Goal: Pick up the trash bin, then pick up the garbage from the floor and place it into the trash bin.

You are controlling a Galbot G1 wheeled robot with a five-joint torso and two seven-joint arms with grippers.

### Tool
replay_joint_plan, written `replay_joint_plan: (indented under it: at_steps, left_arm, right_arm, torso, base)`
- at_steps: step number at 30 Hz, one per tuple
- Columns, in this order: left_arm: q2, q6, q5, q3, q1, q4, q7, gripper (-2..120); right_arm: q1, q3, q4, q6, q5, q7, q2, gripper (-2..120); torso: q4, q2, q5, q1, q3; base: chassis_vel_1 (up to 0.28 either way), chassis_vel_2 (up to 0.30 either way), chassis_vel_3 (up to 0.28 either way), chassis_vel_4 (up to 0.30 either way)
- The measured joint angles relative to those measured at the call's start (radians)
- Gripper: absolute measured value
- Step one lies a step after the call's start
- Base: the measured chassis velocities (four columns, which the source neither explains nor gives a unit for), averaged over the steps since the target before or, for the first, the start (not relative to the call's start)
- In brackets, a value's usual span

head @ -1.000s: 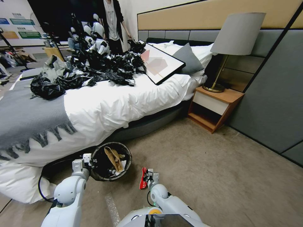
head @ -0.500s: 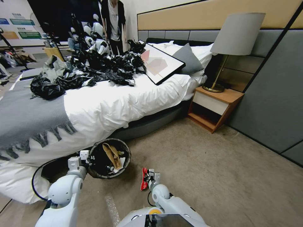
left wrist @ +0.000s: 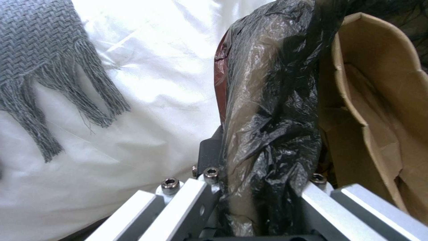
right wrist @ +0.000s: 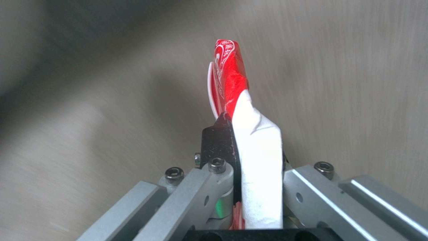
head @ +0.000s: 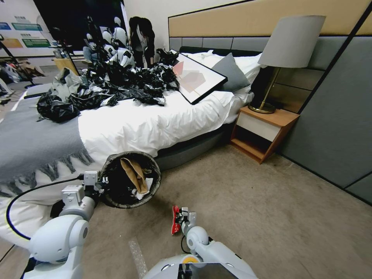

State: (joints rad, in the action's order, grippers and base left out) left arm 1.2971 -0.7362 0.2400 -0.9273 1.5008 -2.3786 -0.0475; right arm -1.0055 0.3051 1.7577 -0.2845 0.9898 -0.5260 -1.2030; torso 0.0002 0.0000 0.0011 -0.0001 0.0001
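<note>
Jaws of the left gripper are clamped on the rim of the bin, pinching the black liner folded over that rim. The bin is held off the floor, tilted so its mouth faces up and toward the camera, right against the side of the bed. Inside it a brown paper bag stands against the far wall of the bin, with a white scrap beside it. In the left wrist view the liner runs between the two metal fingers, with the bag just behind it and the white duvet and a grey fringed blanket close behind the rim.

Jaws of the right gripper are shut on a red-and-white wrapper, which stands upright out of them. This gripper is to the right of the bin and nearer the robot, apart from it, over bare floor. The right wrist view shows the wrapper pinched flat, its red end uppermost and its white part down between the fingers.
</note>
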Motion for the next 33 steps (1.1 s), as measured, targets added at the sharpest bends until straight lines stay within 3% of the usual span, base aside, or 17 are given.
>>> replay_joint_plan:
  at_steps: [1, 4, 5, 7, 14, 19, 22, 23, 33]
  left_arm:
    - [0.000, 0.000, 0.000, 0.000, 0.000, 0.000, 0.000, 0]
    - [0.007, 0.000, -0.010, 0.011, -0.002, 0.009, -0.001, 0]
    - [0.007, 0.000, -0.010, 0.011, -0.002, 0.009, -0.001, 0]
    - [0.009, 0.000, -0.012, 0.014, -0.003, 0.010, -0.002, 0]
    - [0.015, 0.000, -0.018, 0.020, -0.003, 0.022, -0.005, 0]
    - [0.019, 0.000, -0.021, 0.026, -0.004, 0.029, -0.006, 0]
    - [0.021, 0.000, -0.024, 0.029, -0.004, 0.037, -0.006, 0]
    - [0.021, 0.000, -0.024, 0.029, -0.004, 0.037, -0.006, 0]
    - [0.026, 0.000, -0.029, 0.031, -0.005, 0.058, -0.007, 0]
  right_arm:
    - [0.000, 0.000, 0.000, 0.000, 0.000, 0.000, 0.000, 0]
    - [0.087, -0.034, 0.164, -0.034, 0.115, -0.058, 0.140, 0]
    - [0.087, -0.034, 0.164, -0.034, 0.115, -0.058, 0.140, 0]
    - [0.173, -0.048, 0.274, -0.054, 0.224, -0.093, 0.220, 0]
    - [0.445, -0.097, 0.469, -0.099, 0.478, -0.140, 0.349, 0]
    - [0.570, -0.110, 0.509, -0.114, 0.596, -0.150, 0.374, 0]
    - [0.780, -0.103, 0.525, -0.118, 0.770, -0.166, 0.373, 0]
    - [0.780, -0.103, 0.525, -0.118, 0.770, -0.166, 0.373, 0]
    - [1.096, -0.032, 0.481, -0.120, 1.024, -0.170, 0.266, 0]
  torso:
    - [0.0000, 0.000, 0.0000, 0.000, 0.000]
    - [-0.0003, 0.000, -0.0010, 0.000, 0.000]
    - [-0.0003, 0.000, -0.0010, 0.000, 0.000]
    - [-0.0007, 0.000, -0.0006, 0.000, 0.000]
    - [0.0000, 0.000, -0.0007, 0.000, 0.000]
    - [-0.0004, 0.000, -0.0007, 0.000, 0.000]
    - [-0.0002, 0.000, -0.0011, 0.000, 0.000]
    - [-0.0002, 0.000, -0.0011, 0.000, 0.000]
    - [-0.0001, 0.000, -0.0012, 0.000, 0.000]
  base:
    - [0.000, 0.000, 0.000, 0.000]
    - [0.000, 0.000, 0.000, 0.000]
    - [0.000, 0.000, 0.000, 0.000]
    - [0.000, 0.000, 0.000, 0.000]
    - [0.000, 0.000, 0.000, 0.000]
    - [0.000, 0.000, 0.000, 0.000]
    - [0.000, 0.000, 0.000, 0.000]
    - [0.000, 0.000, 0.000, 0.000]
    - [0.000, 0.000, 0.000, 0.000]
